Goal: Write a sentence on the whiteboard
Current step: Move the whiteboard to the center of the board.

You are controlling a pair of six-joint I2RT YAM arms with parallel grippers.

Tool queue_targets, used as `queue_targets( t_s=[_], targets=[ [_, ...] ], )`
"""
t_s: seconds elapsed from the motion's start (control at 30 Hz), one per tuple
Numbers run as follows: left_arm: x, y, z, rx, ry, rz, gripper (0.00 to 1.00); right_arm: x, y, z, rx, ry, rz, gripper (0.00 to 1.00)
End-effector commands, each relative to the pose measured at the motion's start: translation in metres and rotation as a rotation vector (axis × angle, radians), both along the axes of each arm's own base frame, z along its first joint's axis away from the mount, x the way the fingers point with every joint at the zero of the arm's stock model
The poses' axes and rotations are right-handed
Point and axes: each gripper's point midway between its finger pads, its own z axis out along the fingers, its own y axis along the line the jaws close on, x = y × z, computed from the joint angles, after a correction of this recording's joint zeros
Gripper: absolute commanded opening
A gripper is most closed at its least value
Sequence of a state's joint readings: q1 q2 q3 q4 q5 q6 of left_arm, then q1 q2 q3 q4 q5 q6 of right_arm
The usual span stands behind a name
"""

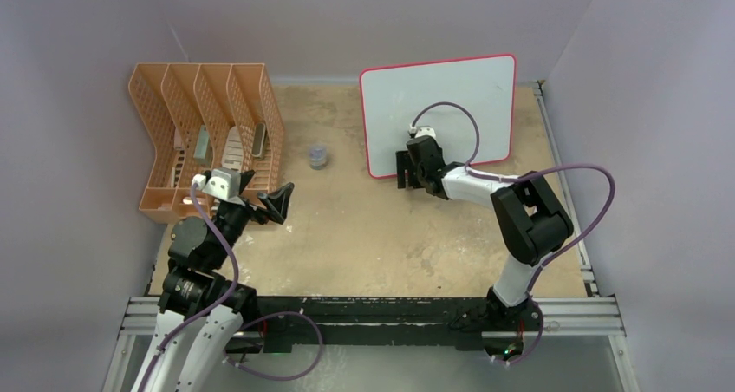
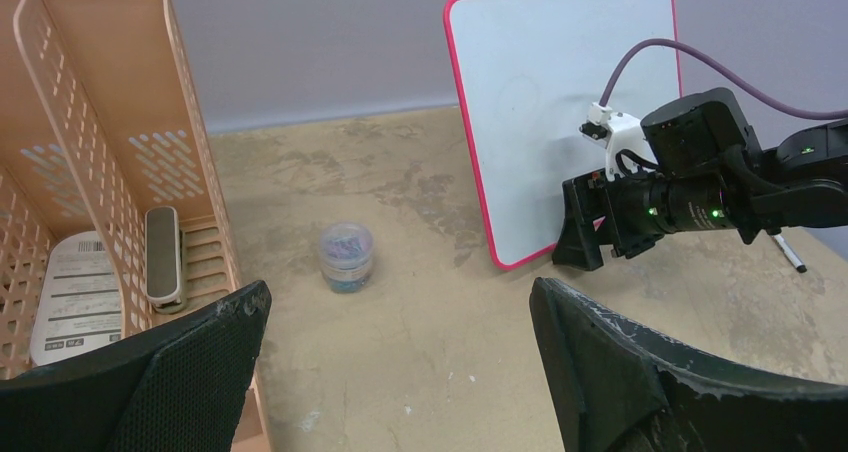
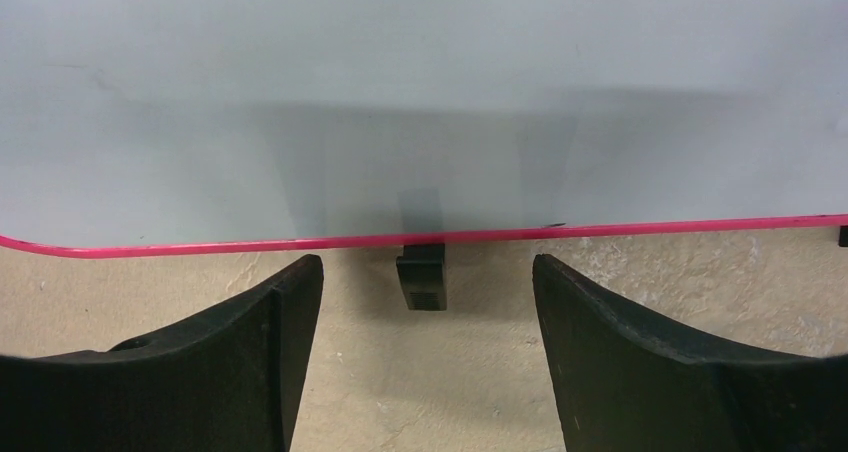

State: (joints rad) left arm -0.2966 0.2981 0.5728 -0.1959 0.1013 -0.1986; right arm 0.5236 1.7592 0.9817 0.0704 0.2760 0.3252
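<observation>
Whiteboard (image 3: 400,82) close before right hand (image 3: 427,272)

The left arm (image 1: 201,246) and right arm (image 1: 530,220) share one build: black joint housings joined by white shells. A thin purple cable (image 1: 598,203) loops loosely along each arm, from wrist to base. A small white camera mount (image 1: 215,182) sits on each wrist. The left hand (image 1: 279,205) has two broad black fingers (image 2: 190,362), matte, rough and chipped pale at the edges. Behind the right hand (image 2: 578,234) are green lights (image 2: 652,212) and a red mark (image 2: 600,222).
</observation>
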Motion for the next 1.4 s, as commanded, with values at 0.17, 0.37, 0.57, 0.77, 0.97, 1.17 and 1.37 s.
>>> queue_targets(
  t_s=[0.17, 0.37, 0.57, 0.77, 0.97, 1.17, 1.37],
  targets=[
    [-0.003, 0.0, 0.025, -0.011, -0.081, -0.007, 1.0, 0.018, 0.004, 0.023, 0.018, -0.09, -0.029, 0.78],
    [-0.003, 0.0, 0.025, -0.01, -0.079, -0.007, 1.0, 0.018, 0.005, 0.024, 0.02, -0.092, -0.028, 0.78],
    [-0.004, 0.001, 0.026, -0.01, -0.082, -0.006, 1.0, 0.014, 0.002, 0.031, 0.027, -0.106, -0.03, 0.78],
    [-0.003, 0.0, 0.025, -0.009, -0.079, -0.006, 1.0, 0.009, -0.001, 0.032, 0.029, -0.106, -0.028, 0.78],
    [-0.004, 0.001, 0.026, -0.01, -0.081, -0.005, 1.0, 0.002, -0.002, 0.029, 0.035, -0.1, -0.02, 0.78],
    [-0.003, 0.001, 0.025, -0.009, -0.078, -0.006, 1.0, -0.005, 0.0, 0.029, 0.058, -0.094, 0.003, 0.78],
    [-0.003, 0.0, 0.025, -0.009, -0.079, -0.007, 1.0, -0.008, 0.004, 0.032, 0.079, -0.086, 0.025, 0.78]
  ],
)
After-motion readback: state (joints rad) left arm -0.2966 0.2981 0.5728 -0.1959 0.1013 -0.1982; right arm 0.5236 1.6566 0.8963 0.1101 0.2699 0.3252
